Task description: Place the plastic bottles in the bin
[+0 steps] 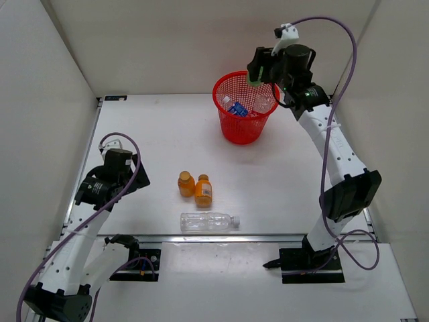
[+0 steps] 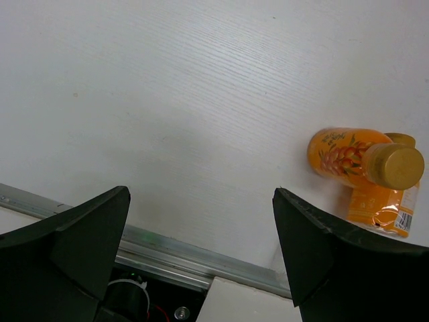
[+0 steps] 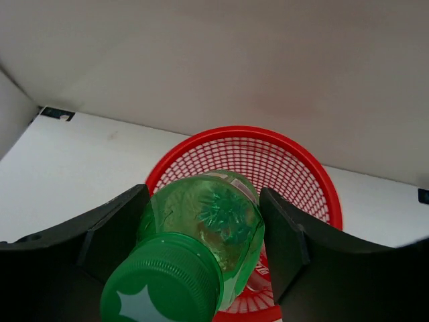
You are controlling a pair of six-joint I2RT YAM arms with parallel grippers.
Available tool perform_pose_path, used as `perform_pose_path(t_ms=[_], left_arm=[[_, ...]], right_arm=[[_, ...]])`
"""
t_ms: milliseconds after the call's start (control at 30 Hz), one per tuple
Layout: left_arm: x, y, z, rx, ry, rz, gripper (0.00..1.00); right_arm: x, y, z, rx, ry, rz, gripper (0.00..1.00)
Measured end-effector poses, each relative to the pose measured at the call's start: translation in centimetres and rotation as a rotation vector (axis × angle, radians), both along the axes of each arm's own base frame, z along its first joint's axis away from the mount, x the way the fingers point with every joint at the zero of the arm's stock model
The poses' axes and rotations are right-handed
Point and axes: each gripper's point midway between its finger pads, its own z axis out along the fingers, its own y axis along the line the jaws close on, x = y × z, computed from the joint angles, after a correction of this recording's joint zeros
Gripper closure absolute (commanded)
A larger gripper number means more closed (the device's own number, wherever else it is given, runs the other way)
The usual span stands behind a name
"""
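A green plastic bottle (image 3: 194, 248) hangs cap-up over the open mouth of the red mesh bin (image 1: 240, 129), held by the right gripper (image 3: 204, 208), whose jaws pinch the bottle's body from both sides. The bottle's lower end points down toward the basket's rim, and from the wrist view the bin sits directly beneath it, at the far side of the white worktop (image 1: 154, 134) close to the back wall. Two bottles already lie inside the bin: a blue-labelled one (image 1: 236, 107) toward its left side and a clear one (image 1: 263, 102) toward its right. Three more remain out on the worktop, well apart from the bin and nearer the arms' bases. Two orange bottles (image 1: 186, 183) (image 1: 203, 190) are close together near the middle of the surface, the left one showing its gold-coloured cap (image 2: 392, 166) to the left wrist camera; whether the pair touch cannot be told. Just in front of them, a long clear bottle (image 1: 209, 221) lies on its side along the near edge, its cap pointing right. The left gripper (image 2: 201, 228) hovers well above bare worktop at the left side, its jaws spread wide and holding nothing, the orange bottles off to its right. A purple cable (image 1: 335, 27) loops above the right arm.
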Motion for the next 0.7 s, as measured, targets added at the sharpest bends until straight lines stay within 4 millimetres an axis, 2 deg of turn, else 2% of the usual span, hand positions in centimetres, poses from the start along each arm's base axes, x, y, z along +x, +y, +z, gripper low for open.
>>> perform_pose_path(t_ms=[67,100,200,267,300,333,367,400,433,467,600,700], left_arm=[[0.3,-0.2,-0.1,-0.005,0.002,-0.004,0.01],[0.5,-0.4,-0.2,-0.011,0.004,-0.008,0.01],[0.8,-0.8,-0.3,-0.026,0.009,-0.022,0.01],[1.0,-1.2,-0.3,-0.038,0.007,-0.03,0.01],[1.2,-1.3,-0.3,-0.044,0.004,-0.034,0.01],[1.3,-1.5,-0.3,-0.05,0.002,-0.039,0.01],[1.4,-1.6,-0.3,-0.055,0.0,-0.045,0.01],[1.6,-1.8,-0.2,-0.06,-0.003,-0.052,0.02],[1.7,-2.0,-0.2,-0.064,-0.005,-0.06,0.01],[1.8,-2.2,-0.3,-0.066,-0.004,-0.068,0.02],[2.2,-3.5,-0.7,-0.072,0.013,-0.126,0.01],[2.3,-4.7,-0.9,-0.067,0.024,-0.176,0.01]], right_arm=[[1.1,-2.0,-1.0,0.034,0.022,-0.026,0.84],[1.4,-2.5,-2.4,0.052,0.058,-0.023,0.85],[2.0,-2.7,-6.7,0.084,0.186,0.007,0.79],[2.2,-2.4,-9.2,0.09,0.265,0.027,0.72],[2.1,-2.1,-10.3,0.086,0.302,0.035,0.66],[1.9,-1.8,-11.3,0.081,0.334,0.045,0.54],[1.6,-1.5,-12.1,0.074,0.363,0.053,0.37],[1.3,-1.3,-12.8,0.067,0.389,0.059,0.28],[1.0,-1.2,-13.2,0.064,0.409,0.06,0.09],[0.7,-1.0,-13.5,0.063,0.426,0.061,0.01],[0.1,-0.2,-13.6,0.048,0.428,0.077,0.01],[-0.7,-0.5,-13.1,0.032,0.416,0.061,0.01]])
